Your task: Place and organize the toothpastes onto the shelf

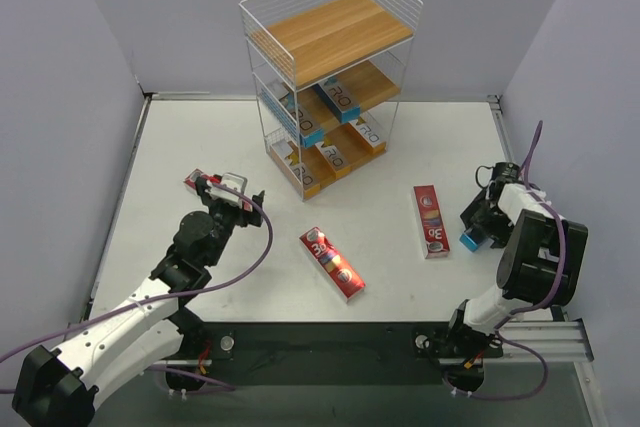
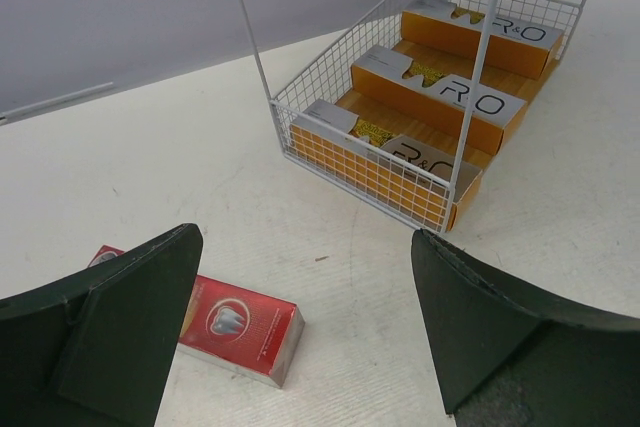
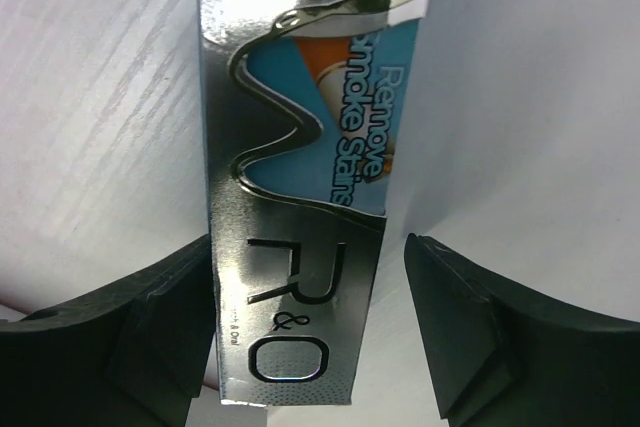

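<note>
The wire shelf (image 1: 330, 35) stands at the back; its top board is bare. Teal-and-white toothpastes (image 1: 338, 99) lie on the middle tier and orange ones (image 1: 331, 158) (image 2: 440, 97) on the bottom tier. Two red cartons (image 1: 332, 263) (image 1: 431, 220) lie on the table. A third red carton (image 1: 196, 182) (image 2: 240, 325) lies just left of my open left gripper (image 1: 228, 187) (image 2: 305, 277). My right gripper (image 1: 478, 227) (image 3: 308, 287) straddles a silver-and-blue "R&O" carton (image 3: 300, 247) (image 1: 468, 238). Its left finger touches the carton and a gap shows at the right finger.
The shelf's wire left side wall is close ahead of the left gripper. Grey walls enclose the white table (image 1: 200, 137) on three sides. The right arm works near the table's right edge.
</note>
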`<state>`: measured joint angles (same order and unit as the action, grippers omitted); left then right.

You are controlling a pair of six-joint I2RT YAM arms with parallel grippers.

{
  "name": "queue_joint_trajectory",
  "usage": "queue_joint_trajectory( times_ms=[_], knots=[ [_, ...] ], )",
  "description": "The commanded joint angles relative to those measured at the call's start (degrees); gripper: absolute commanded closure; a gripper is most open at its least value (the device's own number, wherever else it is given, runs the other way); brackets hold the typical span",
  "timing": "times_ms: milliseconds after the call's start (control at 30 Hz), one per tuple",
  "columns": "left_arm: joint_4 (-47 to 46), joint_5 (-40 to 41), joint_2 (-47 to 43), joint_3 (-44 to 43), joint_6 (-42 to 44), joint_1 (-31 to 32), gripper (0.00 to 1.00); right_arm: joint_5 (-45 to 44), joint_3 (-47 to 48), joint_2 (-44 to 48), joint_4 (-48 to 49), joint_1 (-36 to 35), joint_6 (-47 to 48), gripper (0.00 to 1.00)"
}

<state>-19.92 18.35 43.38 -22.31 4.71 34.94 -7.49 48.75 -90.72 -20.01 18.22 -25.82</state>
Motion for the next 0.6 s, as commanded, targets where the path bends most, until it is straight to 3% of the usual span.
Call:
queue_joint_trajectory(
  times_ms=[0,567],
  knots=[
    [-2.4,-1.6,-0.3,-0.3,-0.7,0.3,0.03,1.2,-0.3,1.7,0.3,-1.1,1.2,0.31],
    [-2.0,-2.3,-1.5,-0.5,-0.6,0.3,0.03,-2.8,-3.7,3.0,0.6,-4.9,-5.4,0.27]
  ],
)
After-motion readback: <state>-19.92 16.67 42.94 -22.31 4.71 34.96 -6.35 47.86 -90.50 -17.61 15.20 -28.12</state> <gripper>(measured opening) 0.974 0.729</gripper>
